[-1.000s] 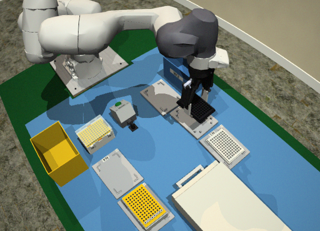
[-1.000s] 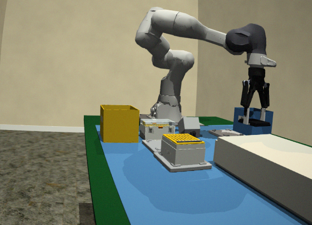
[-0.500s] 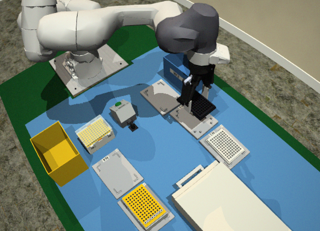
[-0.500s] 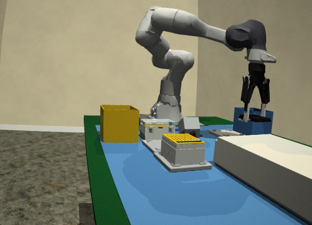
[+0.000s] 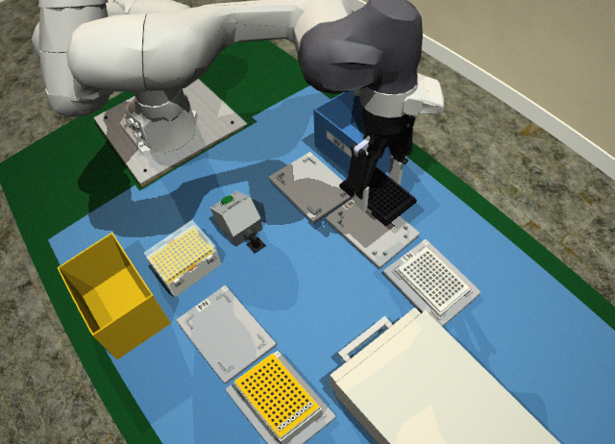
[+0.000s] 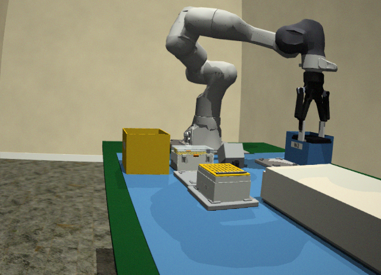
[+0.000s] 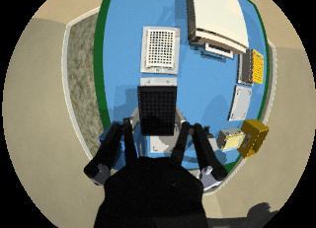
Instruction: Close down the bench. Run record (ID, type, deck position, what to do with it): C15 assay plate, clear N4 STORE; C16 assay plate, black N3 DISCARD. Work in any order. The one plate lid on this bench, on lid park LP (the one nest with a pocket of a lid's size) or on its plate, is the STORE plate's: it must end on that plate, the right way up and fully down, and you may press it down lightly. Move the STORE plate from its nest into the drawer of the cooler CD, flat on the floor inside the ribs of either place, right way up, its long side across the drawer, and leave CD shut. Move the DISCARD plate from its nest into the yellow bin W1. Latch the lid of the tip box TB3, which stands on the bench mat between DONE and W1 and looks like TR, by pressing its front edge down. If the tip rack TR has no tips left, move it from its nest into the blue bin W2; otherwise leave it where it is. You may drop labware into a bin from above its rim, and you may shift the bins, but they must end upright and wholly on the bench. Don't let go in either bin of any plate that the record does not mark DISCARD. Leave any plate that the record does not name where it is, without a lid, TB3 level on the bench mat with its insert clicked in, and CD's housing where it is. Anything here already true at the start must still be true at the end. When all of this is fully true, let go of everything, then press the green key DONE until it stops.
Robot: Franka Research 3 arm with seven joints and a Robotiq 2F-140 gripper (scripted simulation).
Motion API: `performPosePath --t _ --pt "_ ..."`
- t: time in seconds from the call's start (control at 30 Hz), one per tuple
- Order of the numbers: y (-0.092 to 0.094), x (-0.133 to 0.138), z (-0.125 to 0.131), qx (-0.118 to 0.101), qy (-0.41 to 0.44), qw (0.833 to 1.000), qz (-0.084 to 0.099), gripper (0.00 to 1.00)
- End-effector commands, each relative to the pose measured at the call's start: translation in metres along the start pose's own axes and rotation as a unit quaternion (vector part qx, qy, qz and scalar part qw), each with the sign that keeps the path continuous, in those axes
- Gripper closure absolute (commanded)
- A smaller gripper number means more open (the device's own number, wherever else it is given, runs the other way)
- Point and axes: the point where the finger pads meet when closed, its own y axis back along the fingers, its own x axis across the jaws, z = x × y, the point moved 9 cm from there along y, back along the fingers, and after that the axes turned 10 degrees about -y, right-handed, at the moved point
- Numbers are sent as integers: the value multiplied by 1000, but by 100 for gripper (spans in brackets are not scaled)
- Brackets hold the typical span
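My gripper (image 5: 380, 201) is shut on the black assay plate (image 5: 390, 196), gripping it across its short width. The plate hangs level a little above its grey nest N3 (image 5: 371, 232), near the blue bin W2 (image 5: 337, 132). In the exterior view the gripper (image 6: 311, 133) holds the plate (image 6: 314, 138) at about the height of the W2 (image 6: 307, 149) rim. The wrist view shows the plate (image 7: 158, 109) between my fingers. The yellow bin W1 (image 5: 111, 292) stands open at the left edge of the mat. Nest N4 (image 5: 226, 330) is bare.
A white plate (image 5: 431, 281) sits in a nest beside the cooler CD (image 5: 436, 384), whose drawer handle (image 5: 364, 337) sticks out. The pocketed lid nest (image 5: 310, 184) is bare. Tip box TB3 (image 5: 183, 258) stands between W1 and the green key DONE (image 5: 227, 199). Tip rack TR (image 5: 275, 394) is at the front.
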Motion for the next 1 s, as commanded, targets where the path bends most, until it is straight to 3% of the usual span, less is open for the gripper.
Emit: performPosePath --t 0.0,0.4,0.97 --pt "5 2 0 -2 2 1000 2 100" --pt "21 2 0 -2 2 1000 2 100" --pt "24 2 0 -2 2 1000 2 100"
